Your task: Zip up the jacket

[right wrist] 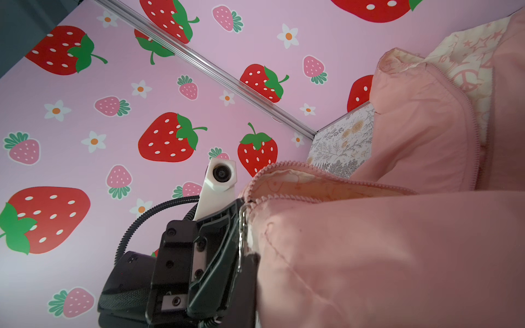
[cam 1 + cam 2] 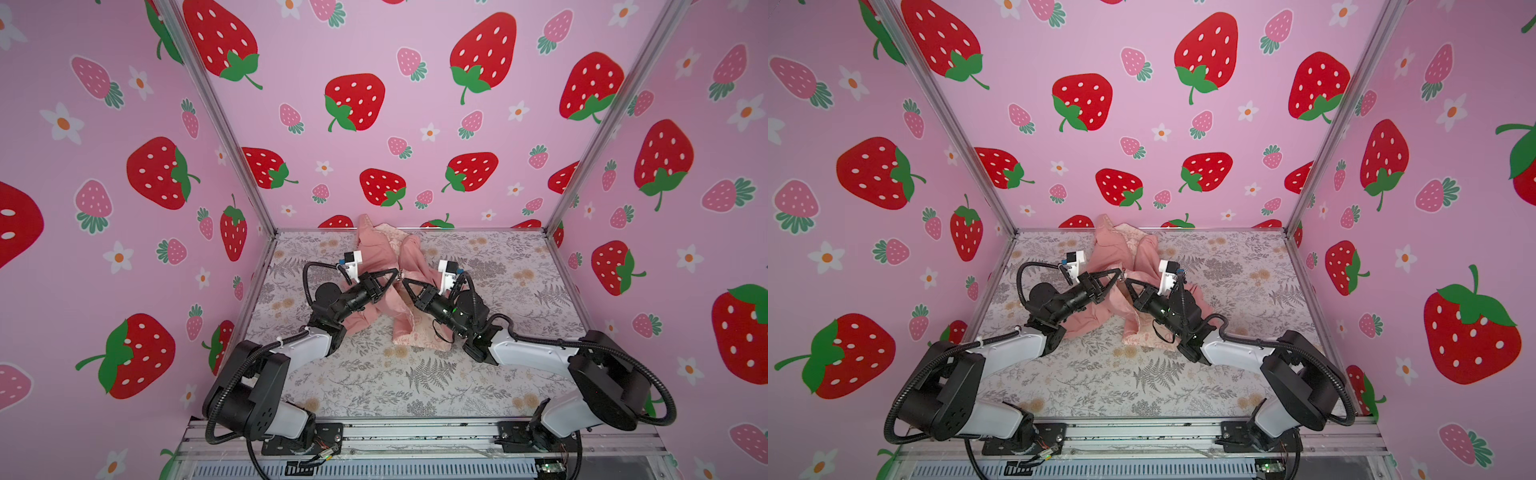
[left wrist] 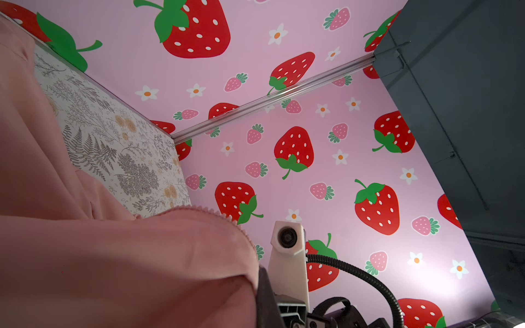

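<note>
The salmon-pink jacket lies crumpled at the middle back of the table, open, with its cream lining showing. Both grippers meet tip to tip over its front opening. In both top views my left gripper is shut on the jacket's front edge, and pink cloth hides its jaws in the left wrist view. My right gripper is nearly shut at the metal zipper pull. The pull sits between the two grippers' tips. Pink zipper teeth run away, unjoined.
A floral cloth covers the table. Strawberry-print walls close in the left, back and right, with aluminium posts at the corners. A metal rail carries both arm bases at the front edge.
</note>
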You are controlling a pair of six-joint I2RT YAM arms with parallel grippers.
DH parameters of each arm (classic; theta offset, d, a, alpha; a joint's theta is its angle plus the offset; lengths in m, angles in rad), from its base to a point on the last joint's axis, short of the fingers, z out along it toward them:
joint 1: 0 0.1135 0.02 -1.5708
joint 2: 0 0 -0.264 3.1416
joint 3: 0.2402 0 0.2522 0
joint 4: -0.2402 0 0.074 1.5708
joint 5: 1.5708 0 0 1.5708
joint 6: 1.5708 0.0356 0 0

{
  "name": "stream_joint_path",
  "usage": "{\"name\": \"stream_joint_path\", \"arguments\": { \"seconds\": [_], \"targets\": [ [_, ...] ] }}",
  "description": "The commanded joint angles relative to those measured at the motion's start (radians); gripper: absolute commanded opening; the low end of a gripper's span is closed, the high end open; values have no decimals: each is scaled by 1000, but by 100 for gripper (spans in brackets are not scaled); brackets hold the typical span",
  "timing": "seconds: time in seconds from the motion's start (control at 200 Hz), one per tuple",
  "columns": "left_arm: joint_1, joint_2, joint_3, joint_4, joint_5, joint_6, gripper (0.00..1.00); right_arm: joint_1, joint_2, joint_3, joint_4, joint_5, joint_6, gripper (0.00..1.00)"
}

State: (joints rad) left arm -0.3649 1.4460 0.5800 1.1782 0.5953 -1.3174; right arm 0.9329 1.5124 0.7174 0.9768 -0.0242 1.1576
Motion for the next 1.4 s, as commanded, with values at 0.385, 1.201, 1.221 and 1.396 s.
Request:
{"name": "stream_joint_path", "arguments": {
  "seconds": [0.385,1.201,1.221,1.396],
  "targets": [
    [3,-10,10,84,-2,-4,0,-13,0,2,67,-16,43,31],
    [1,-8,7,101,8,-9,0,-39,90,11,266,9,229,32],
    [1,-8,7,103,10,-9,0,-38,90,10,269,10,229,32],
    [-3,0,9,112,8,-17,0,-40,95,16,286,12,237,31]
  ]
}}
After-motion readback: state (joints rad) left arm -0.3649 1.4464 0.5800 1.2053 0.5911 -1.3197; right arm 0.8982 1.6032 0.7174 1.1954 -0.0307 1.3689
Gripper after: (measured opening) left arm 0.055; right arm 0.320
